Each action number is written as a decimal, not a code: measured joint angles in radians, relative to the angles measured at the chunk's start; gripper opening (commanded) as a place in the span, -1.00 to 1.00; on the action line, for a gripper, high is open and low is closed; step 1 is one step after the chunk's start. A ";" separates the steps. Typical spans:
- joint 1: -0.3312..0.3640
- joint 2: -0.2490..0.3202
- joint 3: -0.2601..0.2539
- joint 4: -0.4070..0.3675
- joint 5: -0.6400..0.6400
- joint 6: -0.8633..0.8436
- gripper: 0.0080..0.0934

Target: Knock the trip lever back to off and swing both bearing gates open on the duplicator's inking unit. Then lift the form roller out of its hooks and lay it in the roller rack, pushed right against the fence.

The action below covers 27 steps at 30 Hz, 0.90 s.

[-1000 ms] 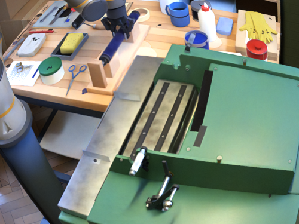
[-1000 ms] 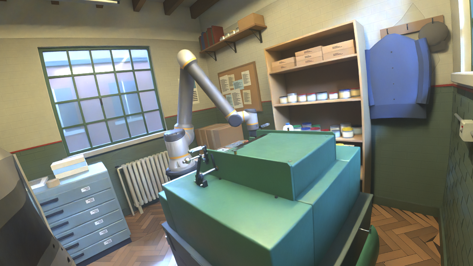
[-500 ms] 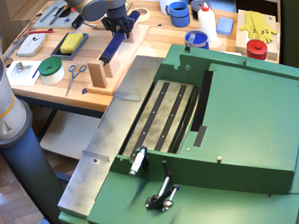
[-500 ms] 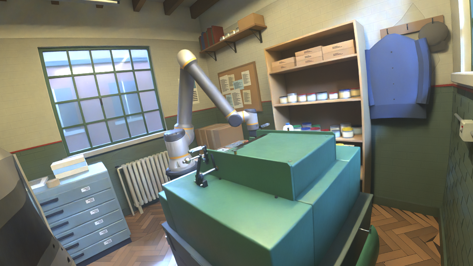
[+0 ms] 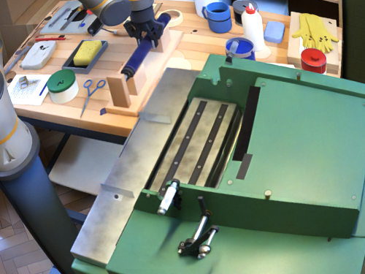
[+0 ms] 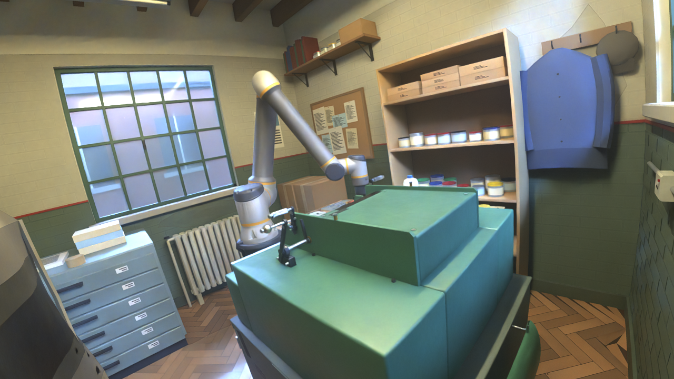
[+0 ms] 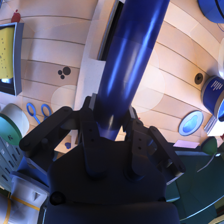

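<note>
I hold the dark blue form roller (image 5: 144,49) (image 7: 125,57) in my closed gripper (image 5: 148,40) (image 7: 110,119), gripping it toward its far end. The roller lies along the wooden roller rack (image 5: 140,75) on the workbench. Its near end sits at the rack's near cradle block, close to the upright wooden fence (image 5: 118,90). I cannot tell whether it touches the fence. On the green duplicator (image 5: 262,157), the trip lever (image 5: 200,224) and a silver-handled bearing gate (image 5: 167,197) stand at the near side. The inking bay (image 5: 199,142) lies empty.
The duplicator (image 6: 377,264) hides the bench from the second side camera. Around the rack lie a tray with a yellow sponge (image 5: 87,53), blue scissors (image 5: 91,91), a green-lidded tub (image 5: 62,86), a blue ink can (image 5: 239,48), a white bottle (image 5: 253,27) and a blue mug (image 5: 218,16).
</note>
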<state>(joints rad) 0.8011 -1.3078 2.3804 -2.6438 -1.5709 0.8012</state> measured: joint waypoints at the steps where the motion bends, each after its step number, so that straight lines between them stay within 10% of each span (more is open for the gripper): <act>1: 0.000 0.000 0.000 0.000 0.000 0.000 -1.00; 27: 0.000 0.000 0.001 0.001 0.000 0.000 0.16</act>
<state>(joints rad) 0.8012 -1.3074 2.3810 -2.6432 -1.5708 0.8012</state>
